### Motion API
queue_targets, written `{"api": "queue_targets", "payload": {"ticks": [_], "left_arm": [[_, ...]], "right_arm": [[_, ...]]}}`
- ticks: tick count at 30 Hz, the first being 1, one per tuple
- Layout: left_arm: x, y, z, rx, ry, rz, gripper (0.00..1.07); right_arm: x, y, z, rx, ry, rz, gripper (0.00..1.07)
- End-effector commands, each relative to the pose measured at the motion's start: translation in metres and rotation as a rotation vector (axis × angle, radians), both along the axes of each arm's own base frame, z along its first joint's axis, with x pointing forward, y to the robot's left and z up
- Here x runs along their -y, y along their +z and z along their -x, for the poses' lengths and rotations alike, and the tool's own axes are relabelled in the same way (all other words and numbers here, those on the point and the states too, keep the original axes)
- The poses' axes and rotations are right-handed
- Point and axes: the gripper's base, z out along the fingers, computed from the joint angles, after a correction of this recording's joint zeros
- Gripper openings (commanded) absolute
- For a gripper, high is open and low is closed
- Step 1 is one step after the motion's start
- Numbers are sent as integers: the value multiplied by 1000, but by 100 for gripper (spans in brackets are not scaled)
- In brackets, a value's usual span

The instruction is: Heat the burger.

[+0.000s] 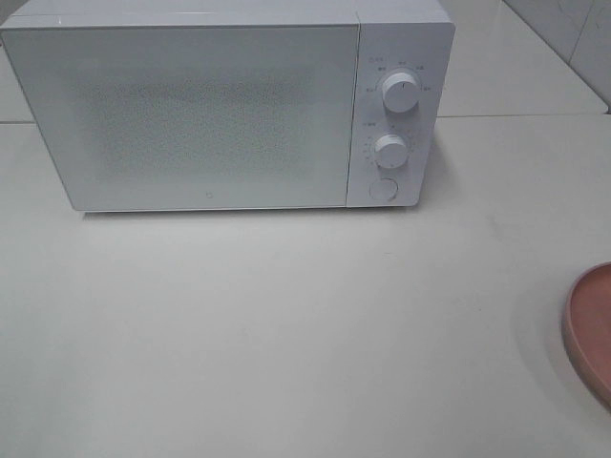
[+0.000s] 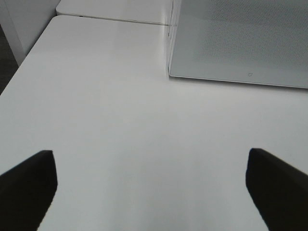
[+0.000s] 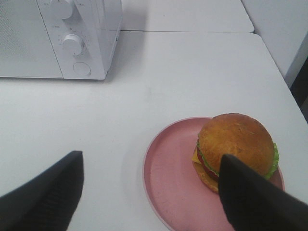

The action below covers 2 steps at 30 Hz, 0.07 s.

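From high up, you see the white microwave (image 1: 224,105) with its door shut, so open that door first. Your left gripper (image 2: 151,185) is wide open over the bare table (image 2: 120,120). Your right gripper (image 3: 149,192) is open too, holding nothing. The burger (image 3: 236,144) sits on the pink plate (image 3: 166,178), so grab it gently around the bun.

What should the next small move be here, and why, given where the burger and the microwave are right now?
Probably press the round button below the two dials to open the microwave, since its door is shut and the burger sits on the pink plate. Both the left gripper and right gripper are open and empty, touching nothing.
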Motion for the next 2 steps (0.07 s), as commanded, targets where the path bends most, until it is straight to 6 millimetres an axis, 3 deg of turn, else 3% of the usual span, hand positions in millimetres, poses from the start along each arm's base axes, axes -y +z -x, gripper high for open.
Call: {"api": "queue_targets", "payload": {"ticks": [1,2], "left_arm": [[1,0,3,28,-4,4,100],[1,0,3,28,-4,4,100]], "right_arm": [[0,0,3,29,-8,1,73],[0,0,3,29,-8,1,73]]}}
